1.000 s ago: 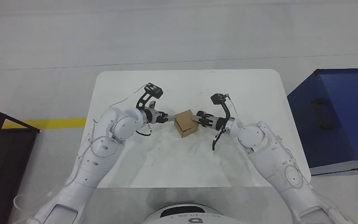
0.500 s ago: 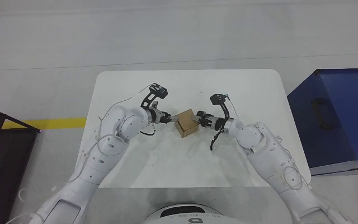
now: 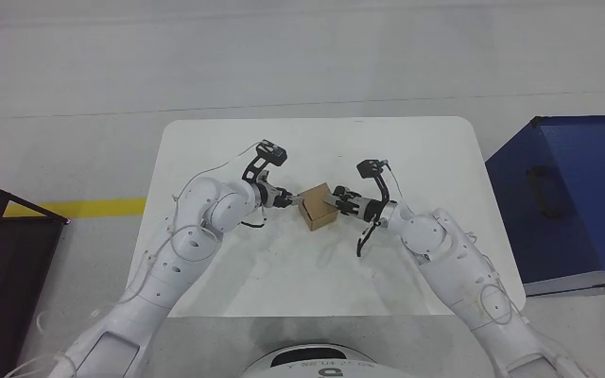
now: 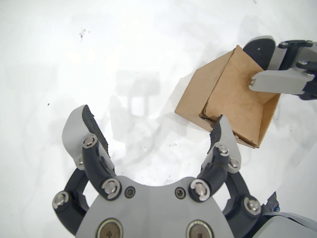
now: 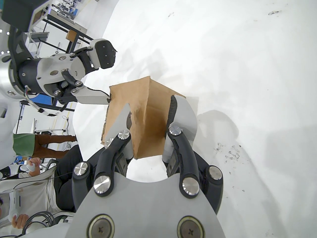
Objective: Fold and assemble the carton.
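A small brown carton (image 3: 318, 206) stands partly folded in the middle of the white table (image 3: 416, 151). My right gripper (image 3: 334, 199) is partly open around the carton (image 5: 148, 110) from its right side, one finger on each face of a cardboard wall. My left gripper (image 3: 290, 199) is at the carton's left side and is open. In the left wrist view one of its fingertips (image 4: 219, 128) touches the carton (image 4: 230, 100) at a frayed lower corner, and nothing lies between the fingers of the left gripper (image 4: 152, 127). The right wrist view shows the left gripper (image 5: 106, 75) spread at the carton's far edge.
A blue bin (image 3: 553, 203) stands off the table's right side and a black frame (image 3: 24, 255) off its left. The table surface around the carton is bare, with scuff marks.
My left arm has moved a little to the right, closer to the carton. The carton has shifted slightly to the right with the right gripper opening.
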`<action>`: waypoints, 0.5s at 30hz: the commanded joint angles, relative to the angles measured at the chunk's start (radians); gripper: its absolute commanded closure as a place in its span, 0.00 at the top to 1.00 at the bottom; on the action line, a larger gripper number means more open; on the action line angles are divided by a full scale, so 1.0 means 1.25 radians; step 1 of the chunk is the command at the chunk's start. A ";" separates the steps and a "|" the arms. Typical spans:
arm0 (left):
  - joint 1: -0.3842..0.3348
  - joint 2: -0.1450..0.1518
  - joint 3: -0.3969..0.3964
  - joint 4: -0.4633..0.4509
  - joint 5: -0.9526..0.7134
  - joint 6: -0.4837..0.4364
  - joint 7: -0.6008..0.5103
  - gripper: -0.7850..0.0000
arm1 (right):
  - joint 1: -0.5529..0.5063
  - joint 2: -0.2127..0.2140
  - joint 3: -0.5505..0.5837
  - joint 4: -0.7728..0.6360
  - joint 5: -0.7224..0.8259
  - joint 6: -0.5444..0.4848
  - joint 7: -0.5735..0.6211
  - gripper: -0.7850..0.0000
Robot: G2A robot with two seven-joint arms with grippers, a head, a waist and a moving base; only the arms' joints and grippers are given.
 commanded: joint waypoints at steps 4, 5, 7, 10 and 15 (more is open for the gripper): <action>0.008 0.003 -0.013 -0.009 -0.008 -0.017 0.003 1.00 | -0.008 0.003 0.018 0.002 0.030 -0.032 0.004 0.49; 0.010 0.004 -0.016 -0.011 -0.013 -0.024 0.004 1.00 | -0.009 0.004 0.019 0.002 0.031 -0.033 0.005 0.50; 0.014 0.006 -0.021 -0.015 -0.014 -0.030 0.005 1.00 | -0.010 0.004 0.021 0.002 0.033 -0.034 0.008 0.52; 0.019 0.008 -0.026 -0.023 -0.014 -0.035 0.004 1.00 | -0.008 0.004 0.022 0.003 0.036 -0.029 0.012 0.52; 0.021 0.009 -0.030 -0.026 -0.015 -0.040 0.005 1.00 | -0.006 0.005 0.025 0.005 0.042 -0.026 0.013 0.55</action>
